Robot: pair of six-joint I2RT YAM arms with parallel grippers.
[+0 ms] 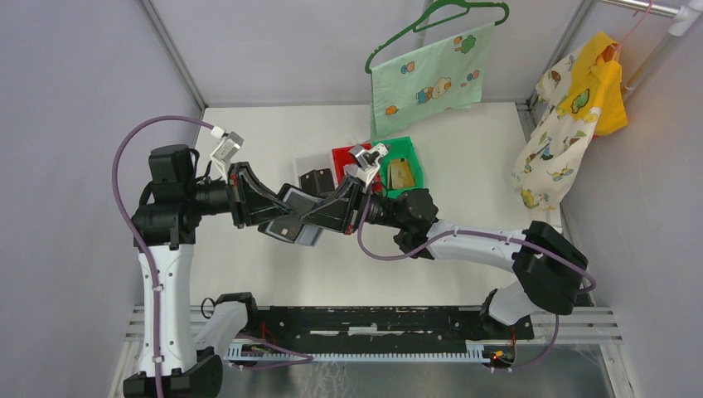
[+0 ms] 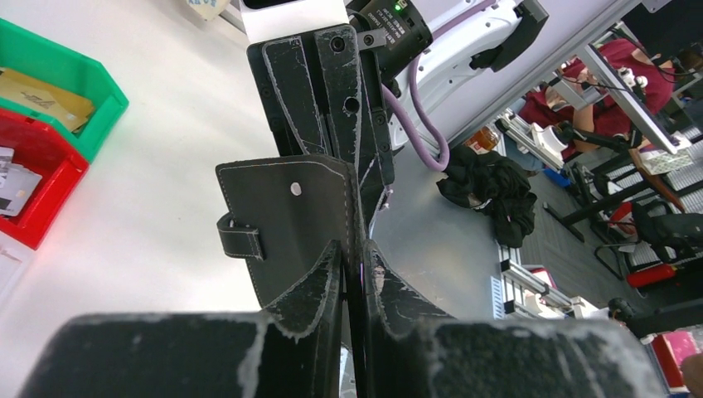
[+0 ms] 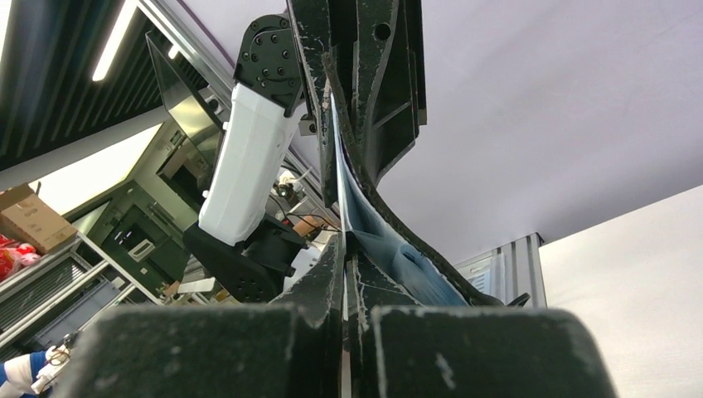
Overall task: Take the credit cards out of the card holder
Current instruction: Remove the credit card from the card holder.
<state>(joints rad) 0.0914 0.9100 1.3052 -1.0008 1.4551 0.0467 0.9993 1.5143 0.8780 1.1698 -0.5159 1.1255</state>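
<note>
The black card holder [image 1: 290, 230] hangs in the air between my two grippers, above the middle of the table. My left gripper [image 1: 282, 217] is shut on its edge. In the left wrist view [image 2: 355, 253] the holder's black outer face [image 2: 290, 215] and snap tab [image 2: 240, 236] show. My right gripper [image 1: 322, 215] comes from the opposite side. In the right wrist view [image 3: 344, 249] it is shut on a thin whitish card edge [image 3: 337, 162], beside the holder's grey-blue lining [image 3: 385, 240]. The rest of that card is hidden.
Three bins stand behind the grippers: a clear one [image 1: 308, 164] with two black card holders, a red one [image 1: 341, 156] with a whitish card [image 2: 15, 184], and a green one [image 1: 414, 157] with a tan-gold card [image 2: 37, 93]. A cloth on a green hanger [image 1: 427, 79] hangs at the back. More cloth [image 1: 572, 116] hangs at the right.
</note>
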